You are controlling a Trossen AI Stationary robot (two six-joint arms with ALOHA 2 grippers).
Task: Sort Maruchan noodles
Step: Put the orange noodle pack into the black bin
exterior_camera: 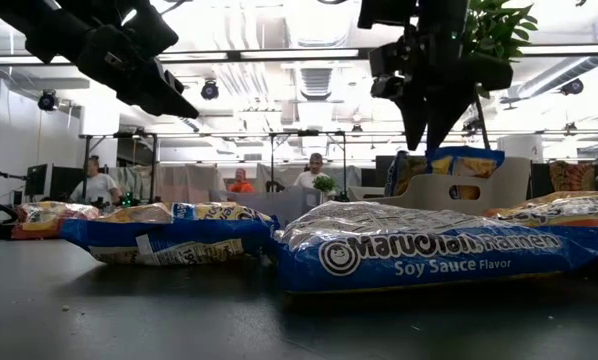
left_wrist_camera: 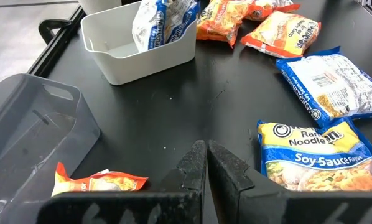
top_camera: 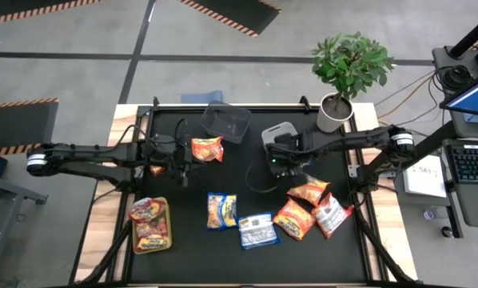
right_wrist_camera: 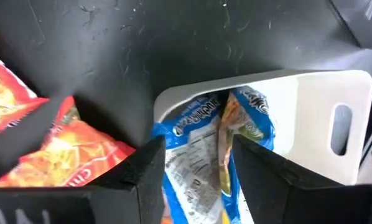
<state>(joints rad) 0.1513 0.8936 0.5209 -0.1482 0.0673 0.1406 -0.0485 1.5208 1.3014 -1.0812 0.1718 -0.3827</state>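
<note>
Black tabletop's messy: right gripper (right_wrist_camera: 195,155) hangs open and empty over the white bin (right_wrist_camera: 310,118), left gripper (left_wrist_camera: 206,165) pinched together, empty.

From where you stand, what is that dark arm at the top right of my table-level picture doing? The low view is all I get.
Observer: That is the right gripper. It has nothing between its fingers and is open above a white bin with blue packets inside.
Operator: And the other arm?
Observer: The left gripper is shut and empty. It sits over bare mat, close to an orange packet.
Operator: Is anything sorted yet?
Observer: Yes. Red packets are in a yellow-green bin on the left arm's side.
</note>
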